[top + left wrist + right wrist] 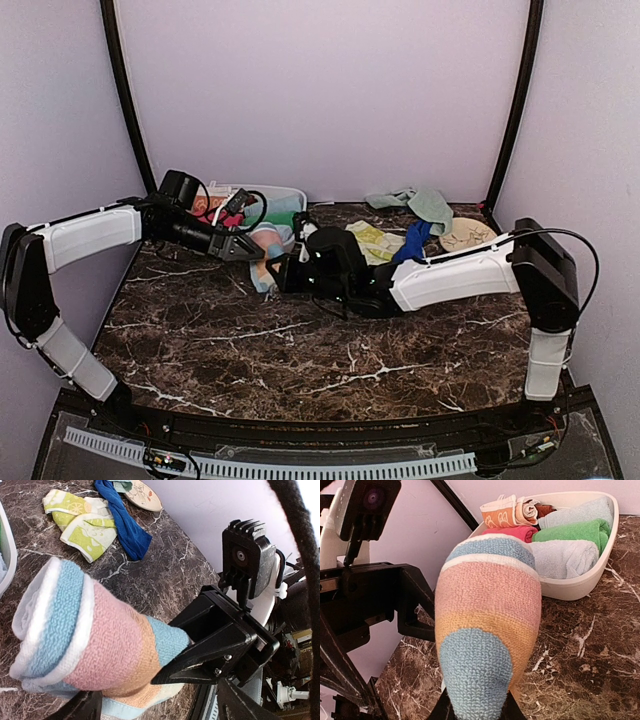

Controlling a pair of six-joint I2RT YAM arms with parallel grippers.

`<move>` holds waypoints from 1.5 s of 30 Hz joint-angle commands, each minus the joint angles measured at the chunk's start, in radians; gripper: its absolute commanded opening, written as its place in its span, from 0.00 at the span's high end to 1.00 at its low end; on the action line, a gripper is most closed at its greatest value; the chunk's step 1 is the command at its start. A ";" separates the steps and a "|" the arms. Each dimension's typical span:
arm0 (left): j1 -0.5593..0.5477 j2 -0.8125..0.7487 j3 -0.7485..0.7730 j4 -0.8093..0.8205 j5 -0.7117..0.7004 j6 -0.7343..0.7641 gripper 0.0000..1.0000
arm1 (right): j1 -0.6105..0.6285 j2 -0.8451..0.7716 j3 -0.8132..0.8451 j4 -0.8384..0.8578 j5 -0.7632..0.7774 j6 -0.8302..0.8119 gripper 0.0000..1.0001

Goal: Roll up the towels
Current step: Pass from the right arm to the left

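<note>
Striped towel roll [487,610], frame centre, just before the tub [580,587]; right hand [476,709] clamps its near end; left hand [246,249] stands wide beside it, not gripping; likely soft, light, apt to unroll; best pinched across mid-roll.

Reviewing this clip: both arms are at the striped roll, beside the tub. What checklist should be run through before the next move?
1. Rolled striped towel tightly wound, no loose tail showing: no, a loose flap hangs below the roll.
2. Right gripper clamped on the roll's lower end: ok.
3. Left gripper spread wider than the roll: ok; contact underneath, cannot tell.
4. Free slot in the white tub, which holds several rolls: cannot tell.
5. Yellow-green towel and dark blue towel lie unrolled, away from the tub: ok.
</note>
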State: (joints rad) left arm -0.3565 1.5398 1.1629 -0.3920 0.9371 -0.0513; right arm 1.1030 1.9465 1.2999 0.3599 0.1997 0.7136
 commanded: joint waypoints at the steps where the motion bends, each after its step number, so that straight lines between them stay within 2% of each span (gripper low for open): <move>1: 0.002 -0.018 0.025 0.032 0.039 -0.028 0.19 | 0.032 -0.012 0.041 0.124 0.010 -0.019 1.00; 7: 0.027 0.016 0.009 0.008 0.080 -0.015 0.25 | 0.067 -0.017 0.017 0.202 0.022 -0.071 1.00; 15: 0.043 0.036 0.018 -0.005 0.096 -0.020 0.25 | 0.086 -0.004 0.037 0.199 0.034 -0.120 1.00; 17: 0.044 0.034 0.012 -0.010 0.082 -0.019 0.22 | 0.089 -0.009 0.031 0.199 0.054 -0.139 1.00; 20: 0.047 0.034 0.002 -0.005 0.079 -0.025 0.01 | 0.096 -0.010 0.037 0.196 0.059 -0.175 1.00; 25: 0.048 0.050 0.032 0.012 0.140 -0.028 0.03 | 0.100 0.030 0.085 0.182 0.000 -0.186 1.00; 30: 0.047 0.031 0.001 0.087 0.210 -0.066 0.18 | 0.103 0.039 0.094 0.191 -0.012 -0.193 1.00; 32: 0.047 0.036 -0.012 0.092 0.240 -0.061 0.29 | 0.102 0.038 0.086 0.220 -0.026 -0.196 1.00; 34: 0.048 0.046 -0.021 0.104 0.280 -0.064 0.46 | 0.099 0.040 0.072 0.272 -0.058 -0.187 1.00; 36: 0.047 0.056 -0.021 0.116 0.340 -0.073 0.70 | 0.097 0.045 0.067 0.300 -0.085 -0.174 1.00; 38: 0.049 0.072 0.004 0.084 0.377 -0.048 0.93 | 0.093 0.042 0.062 0.314 -0.100 -0.165 0.84; 39: 0.050 0.078 0.029 0.054 0.379 -0.018 1.00 | 0.087 0.038 0.054 0.321 -0.105 -0.166 0.74; 42: 0.072 0.089 0.108 -0.089 0.359 0.111 1.00 | 0.060 0.011 0.022 0.325 -0.126 -0.176 0.52; 45: 0.134 0.082 0.220 -0.218 0.229 0.269 1.00 | 0.029 -0.056 -0.039 0.294 -0.096 -0.232 0.44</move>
State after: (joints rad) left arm -0.2794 1.6459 1.2518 -0.4355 1.2495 0.0010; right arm 1.1675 1.9842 1.3182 0.5938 0.1257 0.5339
